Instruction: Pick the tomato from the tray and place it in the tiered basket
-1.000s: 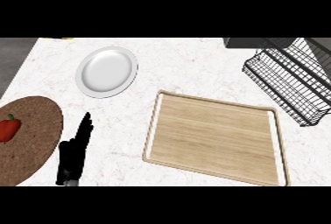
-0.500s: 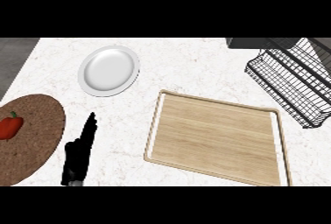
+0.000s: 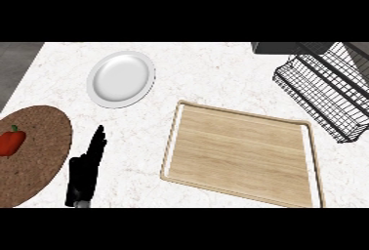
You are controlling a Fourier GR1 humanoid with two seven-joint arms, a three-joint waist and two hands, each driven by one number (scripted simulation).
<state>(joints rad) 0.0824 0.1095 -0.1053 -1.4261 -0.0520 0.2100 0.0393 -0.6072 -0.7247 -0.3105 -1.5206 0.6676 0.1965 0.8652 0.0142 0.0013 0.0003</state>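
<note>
A red tomato with a green stalk lies at the far left on a round brown mat, partly cut off by the view's edge. The wooden tray sits in the middle right with nothing on it. The black wire tiered basket stands at the top right. My left hand rests open at the lower left, fingers straight and pointing away, just right of the mat and apart from the tomato. My right hand does not show.
A white plate lies on the speckled white counter at the upper left. The counter's left edge runs past the mat at the top left. A dark box stands behind the basket.
My left hand has edged slightly to the left. Nothing else has moved.
</note>
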